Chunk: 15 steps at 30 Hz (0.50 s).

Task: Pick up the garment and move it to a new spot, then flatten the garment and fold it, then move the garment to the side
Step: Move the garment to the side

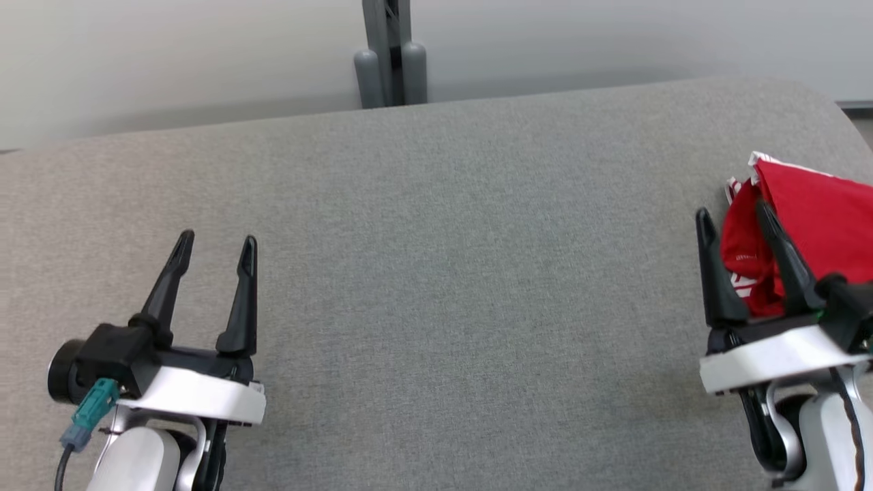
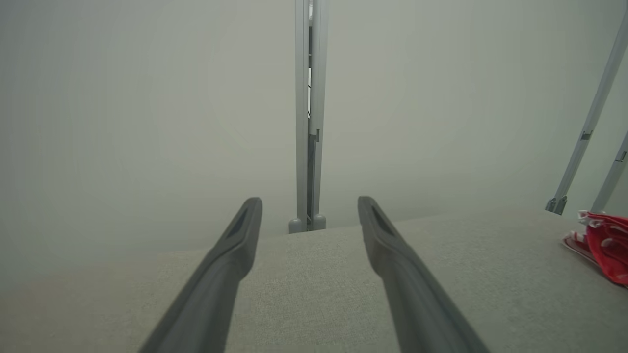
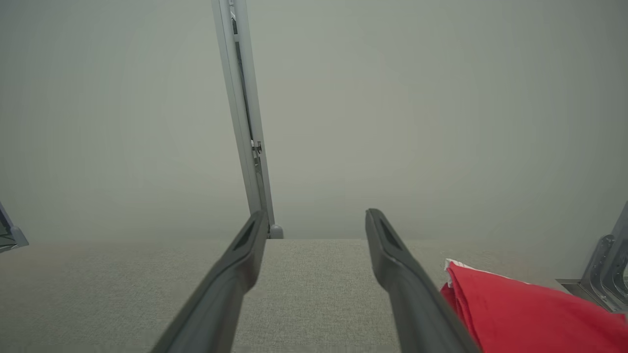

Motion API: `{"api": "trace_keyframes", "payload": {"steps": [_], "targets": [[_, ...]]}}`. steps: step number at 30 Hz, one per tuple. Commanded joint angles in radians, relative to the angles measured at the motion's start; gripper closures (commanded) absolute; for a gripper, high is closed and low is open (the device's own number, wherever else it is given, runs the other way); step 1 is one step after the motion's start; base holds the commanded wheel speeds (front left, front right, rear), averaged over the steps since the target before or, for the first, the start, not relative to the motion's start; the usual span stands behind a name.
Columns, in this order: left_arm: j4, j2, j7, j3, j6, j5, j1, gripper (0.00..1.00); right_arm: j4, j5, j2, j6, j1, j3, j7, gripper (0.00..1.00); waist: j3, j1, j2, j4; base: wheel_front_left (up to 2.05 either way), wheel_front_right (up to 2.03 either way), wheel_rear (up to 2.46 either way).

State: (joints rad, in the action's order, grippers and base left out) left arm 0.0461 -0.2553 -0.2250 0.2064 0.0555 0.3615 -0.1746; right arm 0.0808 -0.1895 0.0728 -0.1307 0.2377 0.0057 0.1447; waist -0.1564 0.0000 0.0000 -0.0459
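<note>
On your left, the left claw (image 1: 217, 239) hovers well above the grey bench (image 1: 436, 259) with its two fingers spread wide and nothing between them; bare fabric lies ahead of it. The middle of the bench is open, up to the grey post (image 1: 391, 54) at the far edge.

On your right, the right claw (image 1: 733, 211) is also spread wide and holds nothing. The red garment (image 1: 811, 204) lies at the bench's right side, partly past the edge of the head view. In the right wrist view it sits just beside the outer finger, not between the two. That finger is too high to brush the cloth.

Its top panel looks smooth, with a white-trimmed edge at the far corner and some bunched cloth on the near side.

That fits two stages: a loose garment waiting at the side to be carried inward, or a folded one already set aside. The pictures do not settle which, so judge that before you commit.

Either way, in a sideways sweep of the right claw at this height, the outer finger would likely pass over the cloth. Bring the whole bundle into the head view so you can read its edges.
</note>
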Motion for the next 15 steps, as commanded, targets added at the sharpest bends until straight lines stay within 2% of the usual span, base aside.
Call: {"api": "trace_keyframes", "payload": {"steps": [1,15], "targets": [[0.001,-0.004,-0.002,-0.002,0.008,0.003,0.015,0.00,-0.005,0.010,0.005,0.000,-0.022,-0.012,-0.004,0.00,0.020,0.0000,0.0000,0.012,0.00,0.00,0.00],[0.024,-0.029,0.021,-0.013,0.030,0.031,0.130,0.00,-0.037,0.056,-0.020,0.000,-0.222,-0.085,-0.041,0.00,0.141,0.0000,0.0000,0.039,0.00,0.00,0.00]]}}
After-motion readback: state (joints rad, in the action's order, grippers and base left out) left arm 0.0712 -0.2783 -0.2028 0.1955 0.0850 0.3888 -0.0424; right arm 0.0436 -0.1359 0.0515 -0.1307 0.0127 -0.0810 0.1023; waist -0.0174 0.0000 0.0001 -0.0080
